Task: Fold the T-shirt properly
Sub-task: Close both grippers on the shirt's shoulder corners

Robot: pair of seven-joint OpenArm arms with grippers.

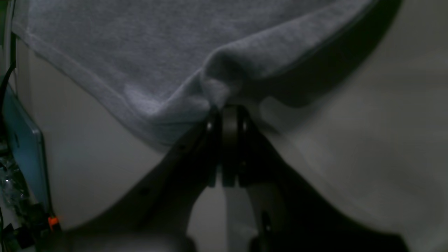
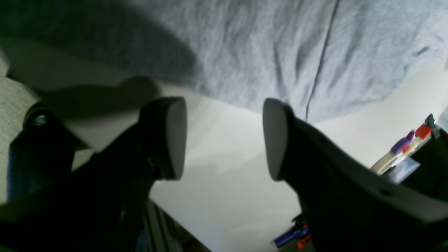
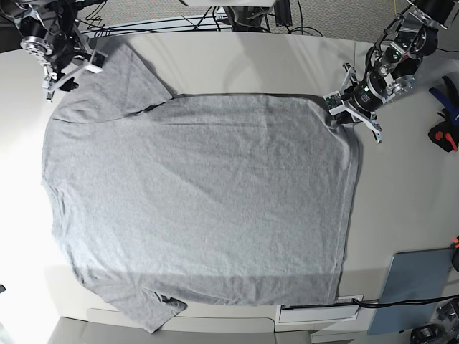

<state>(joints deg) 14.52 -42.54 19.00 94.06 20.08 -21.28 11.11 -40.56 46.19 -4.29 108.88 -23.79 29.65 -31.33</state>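
Grey T-shirt (image 3: 193,208) flat; left hand (image 1: 224,105) clenches hem corner, right hand (image 2: 224,136) released

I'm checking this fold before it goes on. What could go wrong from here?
1. The left hand pinches only a small bunch of the T-shirt at its hem corner; a pull might slip it free.
2. The right hand is open beside the sleeve, holding nothing, so a one-sided pull could skew the shirt.
3. Wrinkles across the body may get folded in.
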